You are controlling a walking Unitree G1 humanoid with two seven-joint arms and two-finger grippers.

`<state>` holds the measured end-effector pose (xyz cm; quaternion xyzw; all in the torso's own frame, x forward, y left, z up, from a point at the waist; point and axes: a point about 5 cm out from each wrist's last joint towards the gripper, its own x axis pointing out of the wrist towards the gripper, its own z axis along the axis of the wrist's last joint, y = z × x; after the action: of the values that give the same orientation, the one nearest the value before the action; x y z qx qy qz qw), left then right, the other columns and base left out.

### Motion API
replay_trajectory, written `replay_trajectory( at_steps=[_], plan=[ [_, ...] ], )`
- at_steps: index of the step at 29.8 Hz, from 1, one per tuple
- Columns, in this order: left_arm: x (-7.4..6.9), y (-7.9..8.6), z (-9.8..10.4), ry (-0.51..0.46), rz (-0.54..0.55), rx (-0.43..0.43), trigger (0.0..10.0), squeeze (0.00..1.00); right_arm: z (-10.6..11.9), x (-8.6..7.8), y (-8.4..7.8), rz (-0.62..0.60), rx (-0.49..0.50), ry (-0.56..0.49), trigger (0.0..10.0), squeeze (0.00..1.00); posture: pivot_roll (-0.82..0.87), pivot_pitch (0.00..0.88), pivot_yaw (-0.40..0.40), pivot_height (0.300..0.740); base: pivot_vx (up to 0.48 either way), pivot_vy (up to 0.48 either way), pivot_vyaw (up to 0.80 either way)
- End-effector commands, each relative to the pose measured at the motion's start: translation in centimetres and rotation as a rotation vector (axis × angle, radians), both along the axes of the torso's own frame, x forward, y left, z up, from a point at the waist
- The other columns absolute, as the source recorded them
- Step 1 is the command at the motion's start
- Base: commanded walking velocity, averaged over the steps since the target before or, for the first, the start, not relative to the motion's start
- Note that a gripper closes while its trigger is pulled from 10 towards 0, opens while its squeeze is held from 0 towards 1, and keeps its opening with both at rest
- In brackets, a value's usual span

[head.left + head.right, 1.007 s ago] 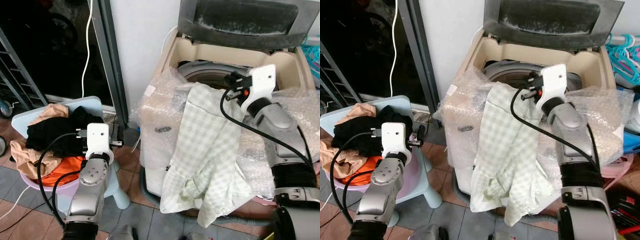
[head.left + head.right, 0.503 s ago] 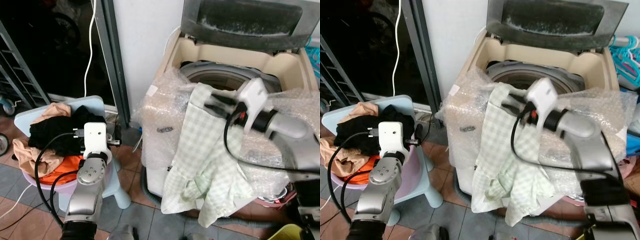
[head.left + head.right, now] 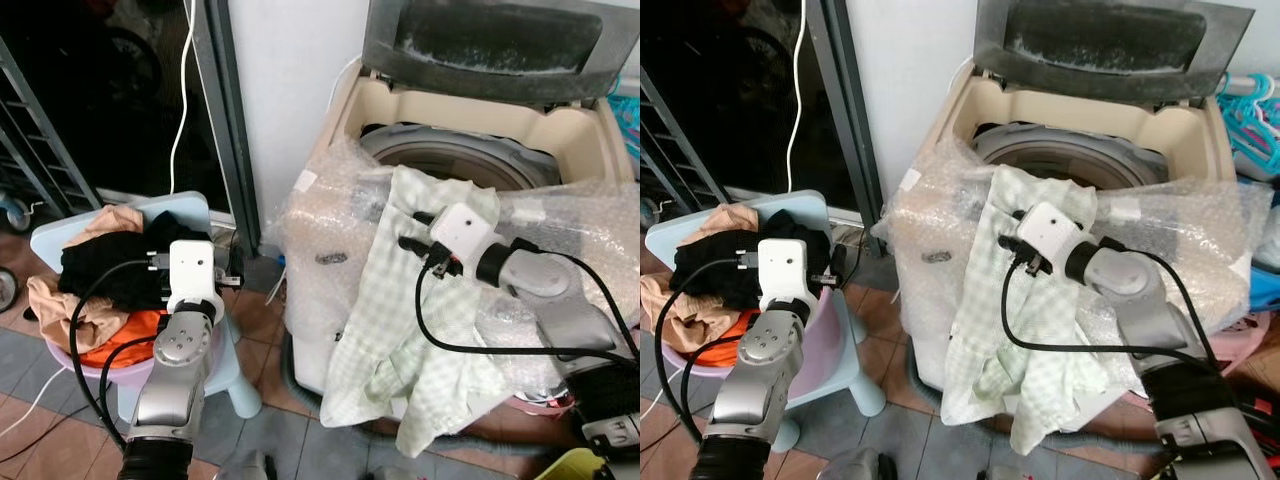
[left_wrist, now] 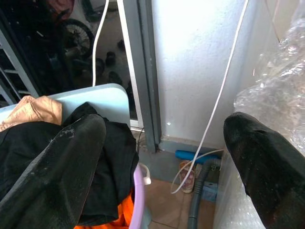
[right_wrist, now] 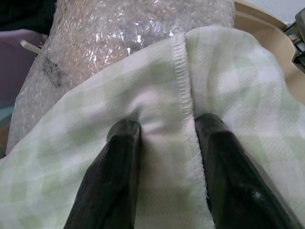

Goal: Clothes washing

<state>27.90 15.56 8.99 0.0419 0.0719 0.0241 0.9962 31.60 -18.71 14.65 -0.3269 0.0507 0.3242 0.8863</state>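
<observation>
A tiled laundry corner, washer [image 3: 470, 110] lid up. The checked cloth [image 3: 420, 330] drapes over its bubble-wrapped front rim. The right gripper [image 5: 164, 131] presses on it, fingers parted, ready to pinch; next, lift it into the drum. The left gripper [image 4: 162, 143] hovers wide by the basket [image 3: 85, 365].

A laundry corner of a home.

A top-loading washing machine [image 3: 470, 130] stands open against a white wall [image 3: 290, 80], wrapped in bubble wrap [image 3: 320, 230], beside a basin of clothes [image 3: 100, 270] on a small stool [image 3: 215, 215]. The floor is tiled [image 3: 260, 320], with hangers [image 3: 1250, 105] nearby.
</observation>
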Motion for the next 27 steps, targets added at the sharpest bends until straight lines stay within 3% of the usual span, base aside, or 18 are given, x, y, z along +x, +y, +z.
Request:
replay_trajectory(
  at_steps=[1,19,23,27],
  plan=[
    [0.0,0.1,0.3,-0.011,-0.004,0.012,10.0,0.0,-0.4,0.6,-1.4,-0.11,-0.035,-0.002,0.0,0.0,-0.05,0.0,0.021,0.74,0.0,0.0,0.0],
    [-0.1,0.1,0.3,-0.008,-0.006,0.015,10.0,0.0,0.0,1.3,-2.5,-0.203,-0.001,-0.069,0.0,0.0,-0.05,0.0,0.026,0.74,0.0,0.0,0.0],
    [-0.1,0.1,0.3,-0.008,-0.003,0.017,10.0,0.0,0.3,1.6,-2.6,-0.238,0.076,-0.046,0.0,0.0,-0.05,0.0,0.024,0.74,0.0,0.0,0.0],
    [-0.1,0.2,0.4,-0.018,-0.005,0.013,10.0,0.0,1.7,2.3,-2.7,-0.247,0.224,0.003,0.0,0.0,-0.04,0.0,0.022,0.74,0.0,0.0,0.0]
  ],
)
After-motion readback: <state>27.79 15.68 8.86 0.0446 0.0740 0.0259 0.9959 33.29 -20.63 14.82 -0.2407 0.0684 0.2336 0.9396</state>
